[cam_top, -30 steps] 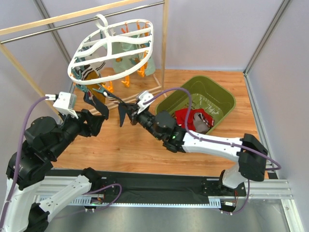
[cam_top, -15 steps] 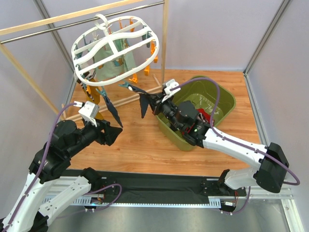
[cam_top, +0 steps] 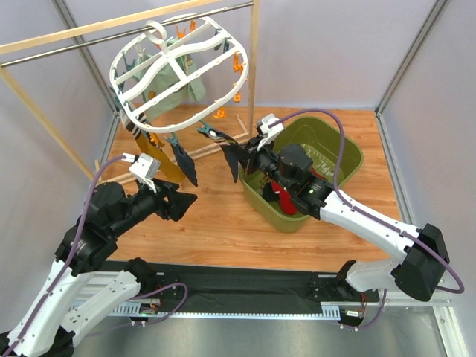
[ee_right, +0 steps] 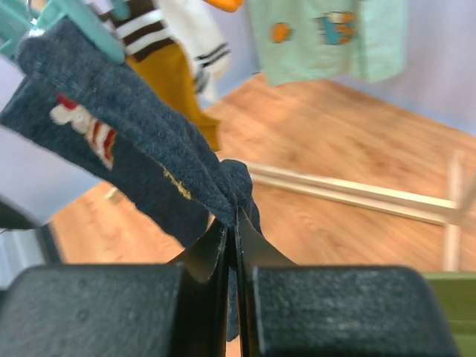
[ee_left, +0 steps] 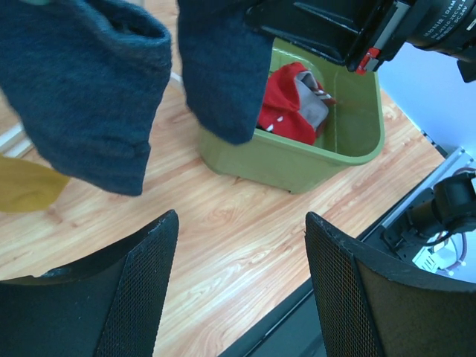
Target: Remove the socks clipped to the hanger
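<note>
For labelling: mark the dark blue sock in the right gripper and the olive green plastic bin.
dark blue sock (ee_right: 137, 141): right wrist view, mid fabric.
olive green plastic bin (ee_left: 297, 160): left wrist view, near wall.

Whoa, the hanger (cam_top: 178, 71) now tips up way steeper and sits farther back than a second ago. The right gripper (cam_top: 239, 155) is further right and far now, dragging its dark blue sock (cam_top: 232, 163) along, and that arm now crosses the green bin (cam_top: 327, 149). The left gripper (cam_top: 187, 202) is further right and a bit nearer.
</note>
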Controlling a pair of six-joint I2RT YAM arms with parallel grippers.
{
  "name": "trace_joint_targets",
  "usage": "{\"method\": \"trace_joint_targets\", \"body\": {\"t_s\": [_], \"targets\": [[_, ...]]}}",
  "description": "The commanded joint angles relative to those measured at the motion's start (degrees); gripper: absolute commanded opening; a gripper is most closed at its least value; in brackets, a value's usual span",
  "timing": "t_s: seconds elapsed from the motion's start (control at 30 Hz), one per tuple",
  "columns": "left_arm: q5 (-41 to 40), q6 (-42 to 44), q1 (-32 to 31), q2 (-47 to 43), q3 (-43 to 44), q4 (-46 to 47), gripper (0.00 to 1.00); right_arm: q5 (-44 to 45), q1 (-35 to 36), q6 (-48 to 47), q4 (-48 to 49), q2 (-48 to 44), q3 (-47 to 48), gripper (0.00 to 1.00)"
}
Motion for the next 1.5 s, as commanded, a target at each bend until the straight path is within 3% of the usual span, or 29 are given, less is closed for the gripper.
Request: {"method": "trace_joint_targets", "body": {"t_s": [0.0, 0.3, 0.7, 0.87, 0.97, 1.0, 1.07, 1.1, 1.17, 1.2, 1.23, 1.33, 1.47], "targets": [[3.5, 1.5, 0.2, 0.7, -0.8, 5.2, 0.76, -10.9, 0.0, 4.4, -1.3, -0.9, 2.8, 0.00], [6.2, 4.4, 0.1, 2.4, -1.1, 5.5, 0.77, -26.5, -0.2, 18.3, 11.2, -2.5, -1.5, 0.00], [13.6, 2.9, 0.1, 5.5, -2.4, 10.5, 0.78, -34.8, -0.5, 34.1, 27.8, 2.3, -2.8, 0.00], [13.7, 1.3, 0.2, 6.4, -3.2, 12.6, 0.77, -35.0, -0.5, 36.0, 30.4, 3.3, -3.0, 0.00], [13.4, 1.0, 0.1, 7.0, -3.3, 12.7, 0.68, -35.0, -0.5, 36.5, 30.7, 3.0, -3.3, 0.00], [13.7, 0.9, 0.2, 6.9, -3.4, 12.8, 0.54, -34.9, -0.5, 36.5, 30.7, 2.8, -3.8, 0.00], [13.7, 0.4, 0.1, 6.8, -3.4, 13.1, 0.35, -34.6, -0.5, 36.8, 30.6, 2.6, -4.1, 0.00], [13.8, 0.3, 0.1, 6.8, -3.3, 13.2, 0.19, -34.3, -0.5, 36.7, 30.4, 2.5, -4.3, 0.00], [14.0, -0.2, 0.1, 6.6, -3.4, 13.4, 0.01, -34.1, -0.4, 36.1, 29.6, 2.0, -4.3, 0.06], [14.0, -0.5, 0.2, 6.4, -3.4, 13.4, 0.00, -33.8, -0.5, 35.5, 28.0, 1.9, -4.1, 0.08], [13.9, -0.9, 0.1, 6.2, -3.6, 13.5, 0.00, -33.6, -0.5, 34.0, 27.0, 1.1, -4.1, 0.18], [13.9, -1.5, 0.2, 5.7, -3.8, 13.5, 0.00, -30.6, -0.5, 30.0, 19.4, -0.6, -2.9, 0.35], [13.9, -1.8, 0.1, 5.1, -4.4, 13.6, 0.00, -22.3, -0.5, 18.6, 5.3, -5.3, 1.4, 0.42]]}}
